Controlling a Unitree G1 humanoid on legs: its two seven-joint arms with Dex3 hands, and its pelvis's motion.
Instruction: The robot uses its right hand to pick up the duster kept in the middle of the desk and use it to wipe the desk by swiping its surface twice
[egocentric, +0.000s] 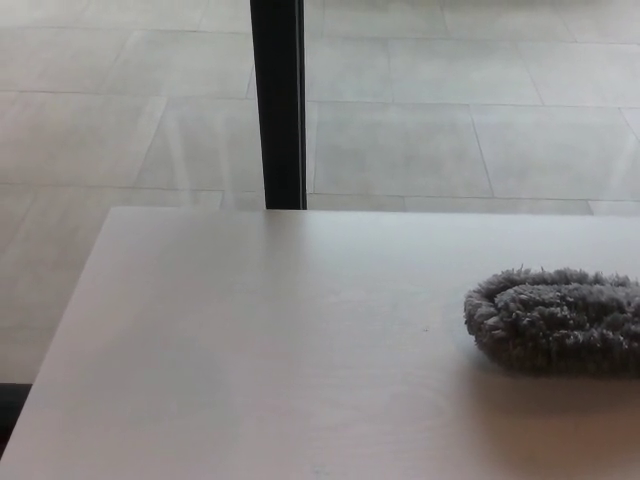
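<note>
A grey fluffy duster (555, 320) lies flat on the pale desk (260, 350), at the right side of the head view; its right end is cut off by the picture's edge. Neither of my hands shows anywhere in the picture, and nothing touches the duster.
The desk's far edge runs across the picture about halfway up, and its left edge slants down toward the lower left corner. Behind the desk stands a black vertical post (278, 100) in front of a grey tiled floor (450, 120).
</note>
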